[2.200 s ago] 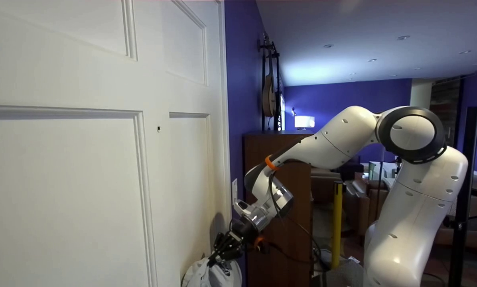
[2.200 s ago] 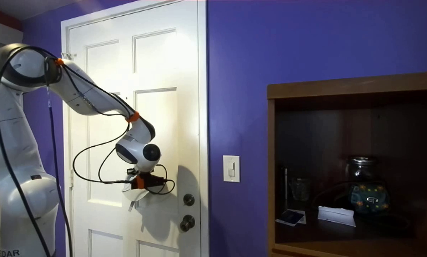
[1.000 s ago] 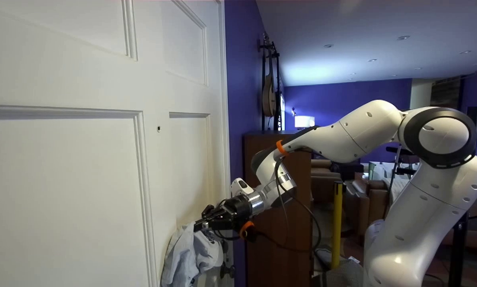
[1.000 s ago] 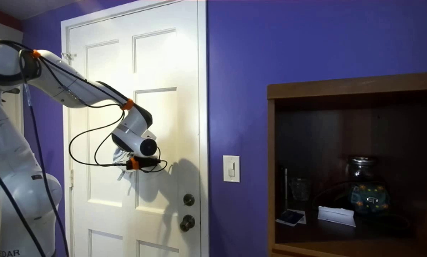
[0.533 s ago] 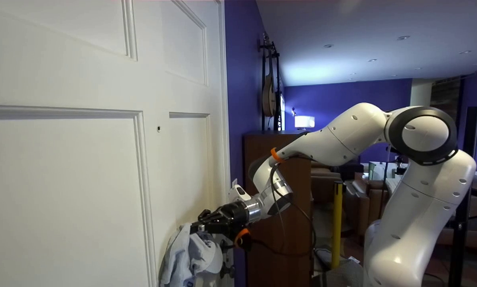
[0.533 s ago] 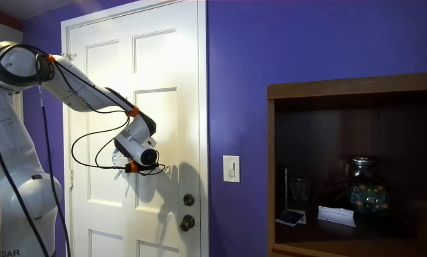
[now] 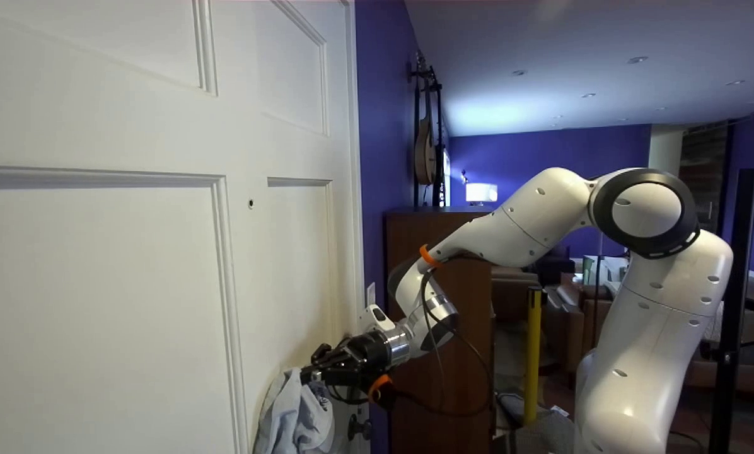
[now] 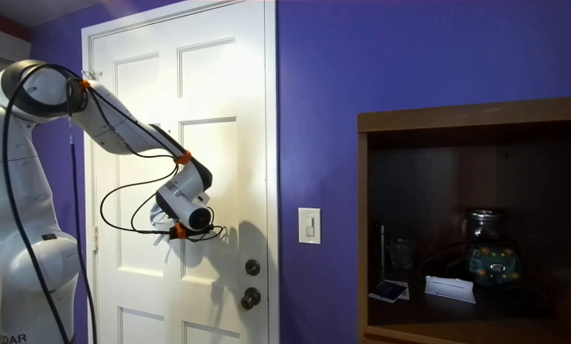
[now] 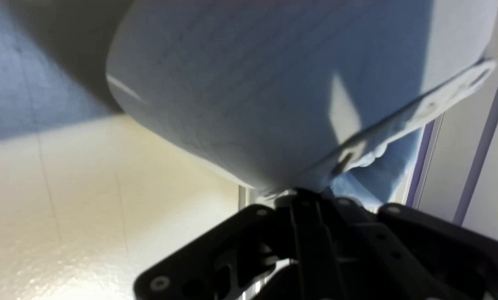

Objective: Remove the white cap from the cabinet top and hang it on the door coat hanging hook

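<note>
White door (image 7: 125, 284), arm (image 7: 534, 214) extended toward it, pale cap (image 7: 294, 413) hanging from the jaws just in front of the door, fabric drooping beyond and below their tips, jaws pinched on its edge, contact with the door unclear.

In an exterior view: close to the door (image 7: 118, 284), looking along it past the hand (image 7: 307, 376). In an exterior view: well back, facing the door, with cabinet (image 8: 471, 114) right of the hand. Sharing hand, arm (image 7: 516, 233), light switch (image 8: 309, 225) and door in both exterior views. In wrist view: just behind the hand, facing cap (image 9: 249, 96), very close.
</note>
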Robot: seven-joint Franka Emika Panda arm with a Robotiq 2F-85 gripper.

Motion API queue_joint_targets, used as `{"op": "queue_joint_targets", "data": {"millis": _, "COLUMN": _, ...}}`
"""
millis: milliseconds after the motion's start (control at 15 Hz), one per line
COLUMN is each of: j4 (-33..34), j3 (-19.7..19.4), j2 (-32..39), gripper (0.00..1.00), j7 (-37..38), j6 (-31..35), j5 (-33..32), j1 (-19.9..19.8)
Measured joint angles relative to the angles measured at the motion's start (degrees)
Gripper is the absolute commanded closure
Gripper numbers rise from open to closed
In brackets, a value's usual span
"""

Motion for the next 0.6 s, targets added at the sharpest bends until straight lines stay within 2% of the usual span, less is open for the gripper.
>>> {"op": "queue_joint_targets", "data": {"millis": 333, "j4": 0.0, "j3": 0.0, "j2": 3.1, "gripper": 0.99, "j7": -7.0, "j6": 4.3, "j5": 1.4, "j1": -0.1}}
{"op": "queue_joint_targets", "data": {"millis": 600, "j4": -0.2, "j3": 0.3, "j2": 3.7, "gripper": 0.99, "j7": -8.1, "j6": 10.8, "j5": 1.6, "j1": 0.0}}
